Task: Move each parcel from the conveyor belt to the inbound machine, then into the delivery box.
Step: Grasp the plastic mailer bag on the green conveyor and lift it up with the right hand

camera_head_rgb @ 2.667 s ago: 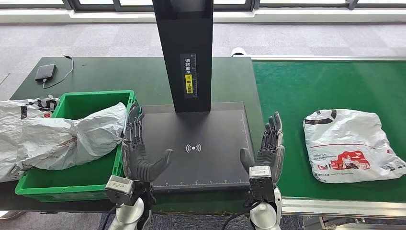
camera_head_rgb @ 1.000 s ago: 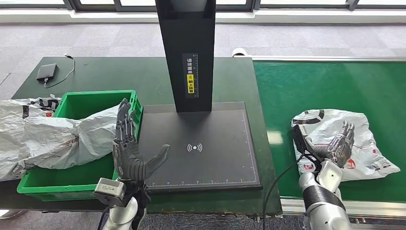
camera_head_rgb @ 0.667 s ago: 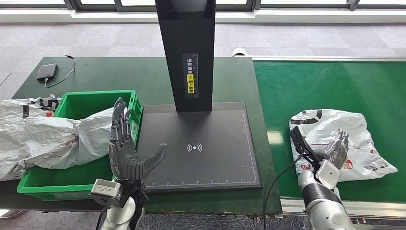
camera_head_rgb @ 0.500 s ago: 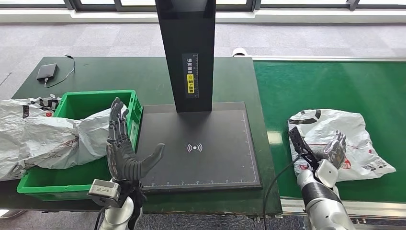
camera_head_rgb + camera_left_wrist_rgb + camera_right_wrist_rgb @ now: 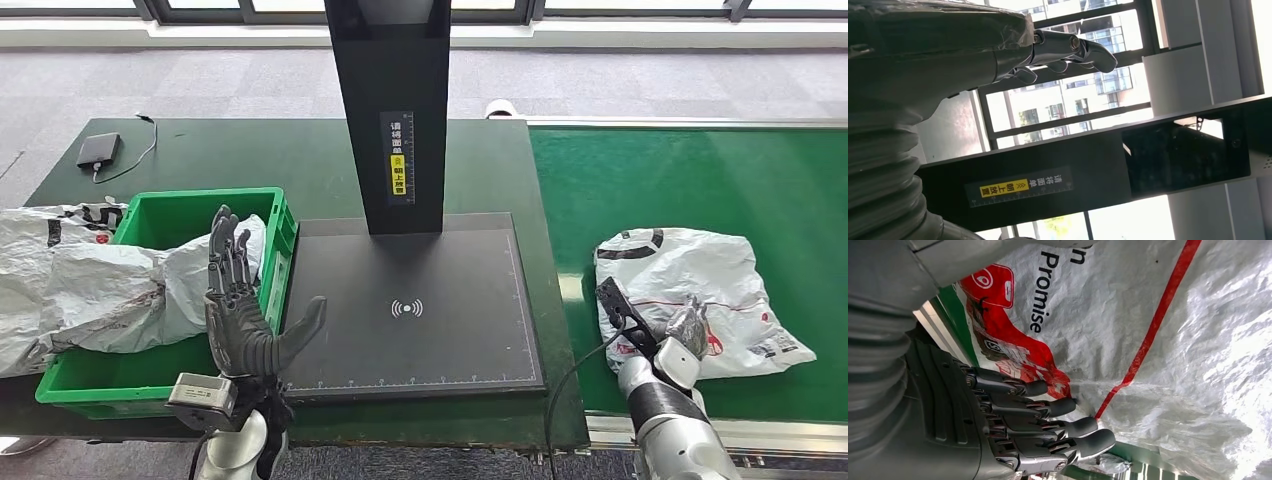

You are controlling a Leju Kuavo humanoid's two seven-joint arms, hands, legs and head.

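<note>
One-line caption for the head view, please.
Right hand reaching onto the white parcel on the green conveyor belt; left hand open.

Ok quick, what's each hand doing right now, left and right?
Left hand: open, fingers spread, holding nothing.
Right hand: on the parcel on the belt; cannot tell whether it grips it yet.

Dark green table [image 5: 300, 160] across left and centre; green conveyor belt [image 5: 690, 180] adjoining at 3 o'clock. On table: black inbound machine [image 5: 410, 300] at centre, its post rising toward 12; green delivery box [image 5: 60, 385] at 9 o'clock, just beside the machine base; small black device [image 5: 96, 151] with cable at 10 o'clock. On belt: white printed parcel [image 5: 690, 275], crumpled, at 4 o'clock.
</note>
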